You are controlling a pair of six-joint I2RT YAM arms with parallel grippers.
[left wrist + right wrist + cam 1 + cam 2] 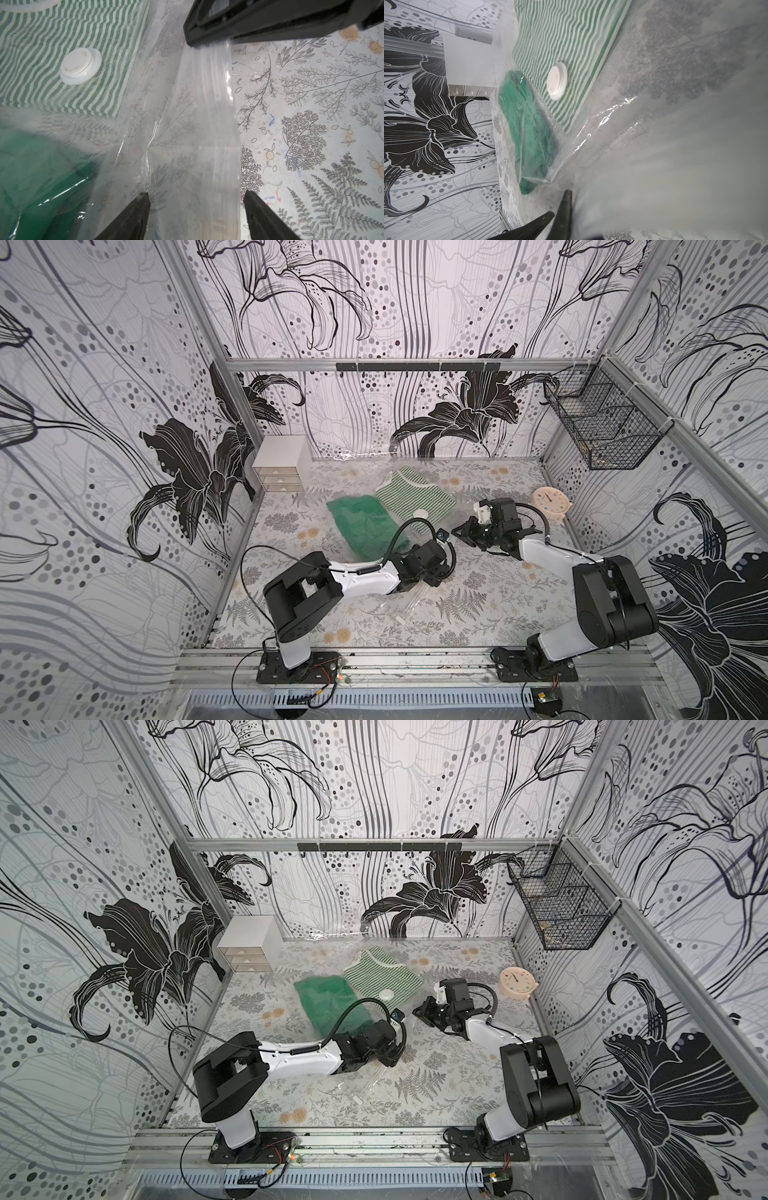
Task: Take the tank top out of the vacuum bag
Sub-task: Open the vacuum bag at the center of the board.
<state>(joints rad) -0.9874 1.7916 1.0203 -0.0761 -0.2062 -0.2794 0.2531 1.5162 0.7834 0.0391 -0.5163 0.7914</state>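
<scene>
The clear vacuum bag (176,124) lies across the table. The striped tank top (415,493) lies flat inside it under the white valve (420,513). A plain green shirt (365,522) is in the bag beside it. My right gripper (461,531) is shut on the bag's edge strip and holds it slightly off the table. In the left wrist view it (207,39) pinches that strip. My left gripper (196,193) is open, its jaws on either side of the same strip. The white slider clip (400,619) sits on the near end of the bag.
A small white drawer unit (278,466) stands in the back left corner. A peach clock (548,502) sits at the right wall behind the right arm. A black wire basket (602,427) hangs on the right wall, and a hook rail (415,366) runs across the back.
</scene>
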